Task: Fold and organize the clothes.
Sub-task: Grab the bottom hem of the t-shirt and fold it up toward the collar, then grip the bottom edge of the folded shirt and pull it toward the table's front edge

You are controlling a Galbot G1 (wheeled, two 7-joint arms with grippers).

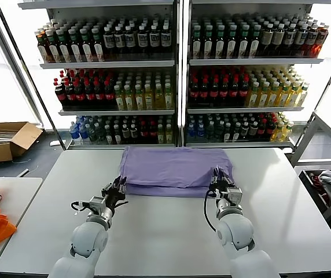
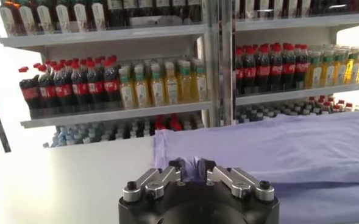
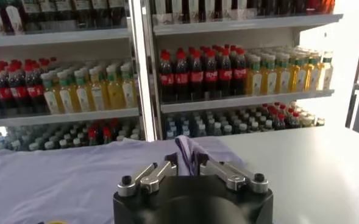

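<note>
With the lavender T-shirt (image 1: pixel 177 168) folded at the table's (image 1: pixel 165 243) far centre, the left gripper (image 1: pixel 116 191) and right gripper (image 1: pixel 220 185) are each opening to let go of a near corner; uneven release could drag the fold open.

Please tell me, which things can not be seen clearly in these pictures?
- Lavender T-shirt: folded, so the print and the number of layers are hidden in the head view.
- Left gripper: cloth shows between the opening fingers, but whether it is free of them yet cannot be told.
- Right gripper: cloth stands between the fingers, but a real grip is unclear.
- Bottle labels: too small.
</note>
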